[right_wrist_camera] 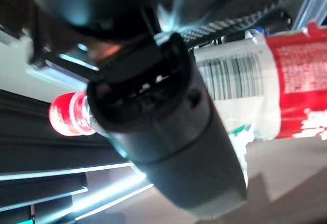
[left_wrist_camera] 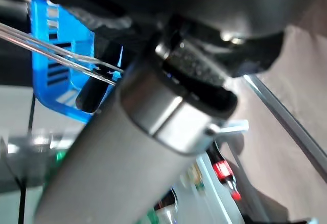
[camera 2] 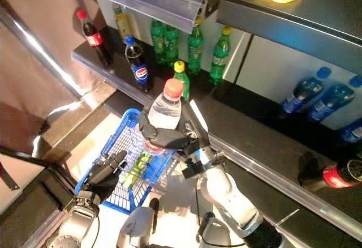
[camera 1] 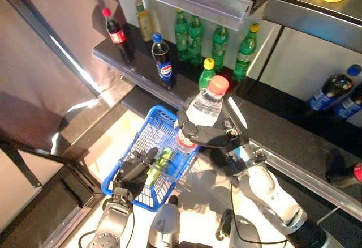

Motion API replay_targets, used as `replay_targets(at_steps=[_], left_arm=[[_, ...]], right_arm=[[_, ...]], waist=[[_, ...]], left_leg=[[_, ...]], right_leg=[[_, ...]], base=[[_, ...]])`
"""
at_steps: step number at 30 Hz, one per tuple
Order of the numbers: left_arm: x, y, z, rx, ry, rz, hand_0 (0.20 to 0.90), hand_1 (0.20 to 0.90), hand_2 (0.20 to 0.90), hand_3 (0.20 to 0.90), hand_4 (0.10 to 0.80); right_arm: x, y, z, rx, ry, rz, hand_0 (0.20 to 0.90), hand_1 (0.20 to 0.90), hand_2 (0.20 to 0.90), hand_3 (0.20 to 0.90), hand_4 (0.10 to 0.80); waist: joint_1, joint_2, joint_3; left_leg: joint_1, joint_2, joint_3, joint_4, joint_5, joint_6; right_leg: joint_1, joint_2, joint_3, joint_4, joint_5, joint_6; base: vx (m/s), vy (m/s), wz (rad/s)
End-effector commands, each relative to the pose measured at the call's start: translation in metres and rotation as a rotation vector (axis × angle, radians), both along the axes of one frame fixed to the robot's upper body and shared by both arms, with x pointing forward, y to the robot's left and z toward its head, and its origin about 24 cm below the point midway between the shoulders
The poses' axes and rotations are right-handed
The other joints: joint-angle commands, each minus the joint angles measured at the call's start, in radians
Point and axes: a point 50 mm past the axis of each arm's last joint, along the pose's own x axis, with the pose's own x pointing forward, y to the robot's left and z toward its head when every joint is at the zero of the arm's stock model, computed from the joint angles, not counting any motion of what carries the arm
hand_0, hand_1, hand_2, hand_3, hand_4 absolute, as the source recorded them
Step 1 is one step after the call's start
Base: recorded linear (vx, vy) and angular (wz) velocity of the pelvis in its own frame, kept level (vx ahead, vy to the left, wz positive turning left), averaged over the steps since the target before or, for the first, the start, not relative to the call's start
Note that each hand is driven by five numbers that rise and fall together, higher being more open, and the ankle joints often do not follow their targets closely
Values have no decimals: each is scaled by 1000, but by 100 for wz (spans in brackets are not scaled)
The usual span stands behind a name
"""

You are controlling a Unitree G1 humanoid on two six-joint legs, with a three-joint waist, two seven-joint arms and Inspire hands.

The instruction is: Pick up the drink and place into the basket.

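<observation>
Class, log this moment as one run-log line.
right hand: shut on water bottle | bottle: above basket | left hand: gripping basket rim | release: not yet

A dark shelf (camera 1: 136, 67) carries green bottles (camera 1: 195, 35) and cola bottles (camera 1: 163, 61).

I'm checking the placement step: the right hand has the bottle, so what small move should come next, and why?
Probably lower the clear bottle into the blue basket. The right hand is shut round it, holding it upright over the basket's far rim, not yet inside. The left hand holds the basket at its near side, and a green item already lies within.
</observation>
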Motion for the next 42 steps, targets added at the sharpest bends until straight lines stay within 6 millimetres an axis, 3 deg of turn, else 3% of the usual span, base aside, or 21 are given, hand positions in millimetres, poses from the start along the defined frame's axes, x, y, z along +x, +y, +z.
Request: replay_targets(at_steps=[1,9,14,28,42], left_arm=[[12,-4,102,51,-599,-134,300,300,300,200,100],[7,-17,121,-14,-734,-259,300,300,300,200,100],[1,-28,141,26,-917,-393,300,300,300,200,100],[-3,-19,176,278,-1164,-480,300,300,300,200,100],[-22,-16,207,207,-1442,-534,300,300,300,200,100]], right_arm=[[-25,30,75,238,-369,139,300,300,300,200,100],[-19,44,74,255,-331,97,300,300,300,200,100],[-11,53,65,229,-269,75,300,300,300,200,100],[1,63,36,194,-114,43,300,300,300,200,100],[21,60,-4,201,89,-90,300,300,300,200,100]], waist=[[46,-23,-198],[84,-26,-211],[100,-25,-223],[119,-9,-264],[151,-17,-287]], left_leg=[[-83,-63,-88,51,161,15],[-91,-88,-116,64,140,18],[-90,-98,-128,61,130,17],[-97,-122,-145,65,121,11],[-103,-135,-167,72,109,7]], right_leg=[[172,23,-29,-164,39,23],[184,13,-58,-169,37,22],[193,5,-74,-176,35,23],[201,-16,-102,-167,18,30],[217,-22,-135,-160,6,30]], base=[[-12,-5,17],[8,6,16],[16,25,11],[23,48,9],[7,16,4]])
